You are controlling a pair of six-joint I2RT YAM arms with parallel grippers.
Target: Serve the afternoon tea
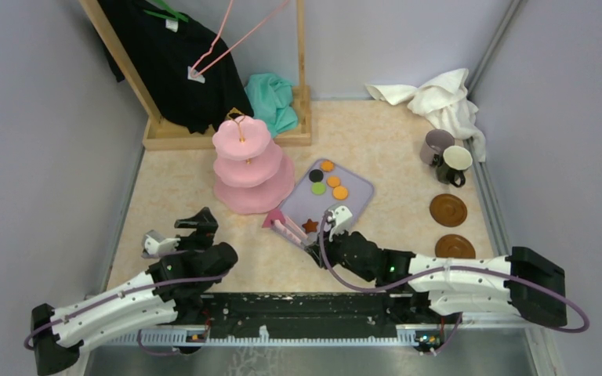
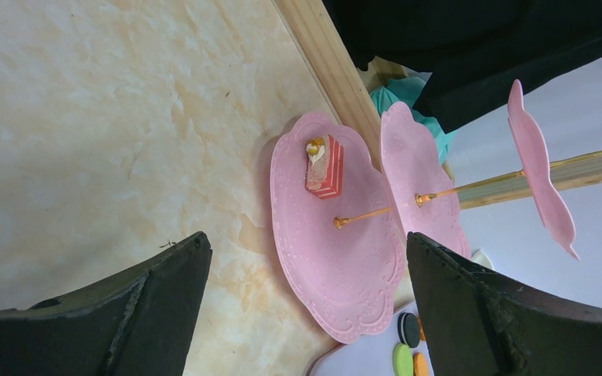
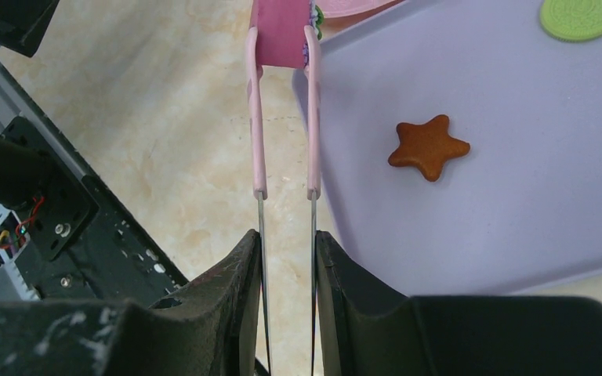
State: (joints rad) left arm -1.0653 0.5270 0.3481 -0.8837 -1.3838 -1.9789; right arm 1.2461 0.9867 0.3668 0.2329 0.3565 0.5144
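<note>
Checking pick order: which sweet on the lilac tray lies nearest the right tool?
The brown star: the only star-shaped one, lying near the tongs held in the right tool; the round sweets sit farther up the lilac tray.

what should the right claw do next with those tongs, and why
Probably carry it onto the bottom tier of the pink stand: the right claw is shut on the tongs, which pinch a pink piece right beside that stand.

Two mugs (image 1: 437,146) (image 1: 455,161), two saucers (image 1: 447,209) (image 1: 455,247) — one stand (image 1: 252,174).
</note>
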